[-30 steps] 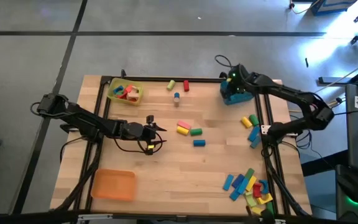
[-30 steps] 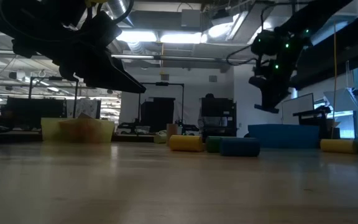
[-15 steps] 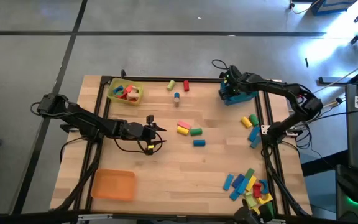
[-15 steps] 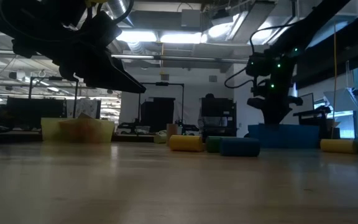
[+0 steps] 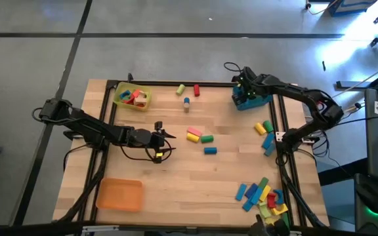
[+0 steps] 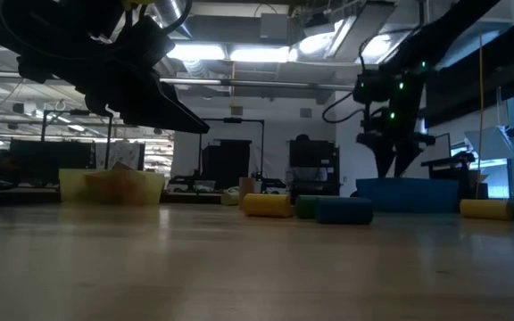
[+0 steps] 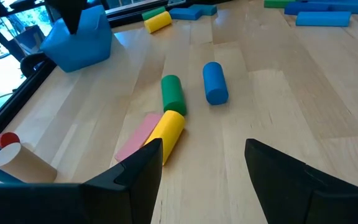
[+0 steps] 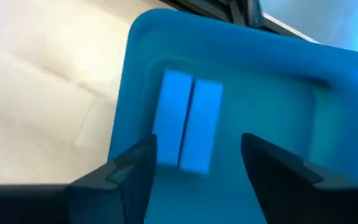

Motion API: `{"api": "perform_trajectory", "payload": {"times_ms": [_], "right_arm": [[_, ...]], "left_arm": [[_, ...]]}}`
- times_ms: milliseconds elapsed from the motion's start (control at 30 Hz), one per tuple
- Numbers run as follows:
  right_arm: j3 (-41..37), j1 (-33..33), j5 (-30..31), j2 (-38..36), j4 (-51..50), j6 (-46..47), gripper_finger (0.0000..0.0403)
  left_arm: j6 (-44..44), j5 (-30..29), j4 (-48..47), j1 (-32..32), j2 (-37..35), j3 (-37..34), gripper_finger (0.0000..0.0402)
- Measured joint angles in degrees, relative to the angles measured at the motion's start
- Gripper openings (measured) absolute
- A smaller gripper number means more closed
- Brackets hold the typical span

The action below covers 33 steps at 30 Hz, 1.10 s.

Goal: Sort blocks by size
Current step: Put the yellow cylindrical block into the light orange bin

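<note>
Blocks lie loose on the table: a pink bar, a yellow cylinder (image 7: 166,132), a green cylinder (image 7: 173,93) and a blue cylinder (image 7: 214,82) at mid-table (image 5: 201,139), and several more at the near right corner (image 5: 262,195). Two blue bars (image 8: 188,119) lie flat in the blue tray (image 8: 272,112). My right gripper (image 8: 194,168) hangs open and empty just above that tray (image 5: 249,96). My left gripper (image 7: 201,171) is open and empty at mid-left (image 5: 166,141), pointing at the mid-table blocks.
A yellow tray (image 5: 132,97) with blocks stands at the far left, an orange tray (image 5: 119,195) at the near left. Small cylinders (image 5: 188,92) lie near the far edge, and a few blocks (image 5: 265,134) by the right edge. Bare wood lies between.
My right gripper has dipped low into the blue tray and come up slightly. My left arm has kept still.
</note>
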Motion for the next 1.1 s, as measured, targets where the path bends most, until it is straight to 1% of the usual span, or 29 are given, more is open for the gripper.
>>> {"api": "perform_trajectory", "payload": {"times_ms": [100, 267, 400, 567, 700, 800, 933, 1100], "right_arm": [[2.7, 3.0, 1.5, -2.8, -7.1, 0.0, 0.0242], [6.0, 9.6, 3.1, -8.0, -16.9, 3.1, 0.0237], [6.2, 14.5, 3.3, -11.9, -23.1, 7.6, 0.0230], [6.1, 20.0, 4.3, -14.3, -30.5, 13.4, 0.0223], [6.0, 23.9, 4.7, -14.5, -32.8, 17.0, 0.0220], [4.1, 26.5, 4.7, -14.5, -32.0, 19.0, 0.0220], [-1.0, 27.8, 4.7, -14.5, -31.5, 21.4, 0.0220], [-8.3, 27.6, 3.5, -14.5, -29.4, 23.0, 0.0220]], "left_arm": [[0.0, 0.0, 0.0, 0.0, 0.0, 0.0, 0.0211], [0.0, 0.0, 0.0, 0.0, 0.0, 0.0, 0.0211], [-0.1, 0.0, 0.0, 0.0, 0.0, 0.0, 0.0211], [-0.2, 0.0, 0.0, 0.0, 0.0, 0.0, 0.0211], [-0.2, 0.0, 0.0, 0.0, 0.0, 0.0, 0.0211], [-0.2, 0.0, 0.0, 0.0, 0.0, 0.0, 0.0211], [-0.2, 0.0, 0.0, 0.0, 0.0, 0.0, 0.0211], [-0.2, 0.0, 0.0, 0.0, 0.0, 0.0, 0.0211]]}}
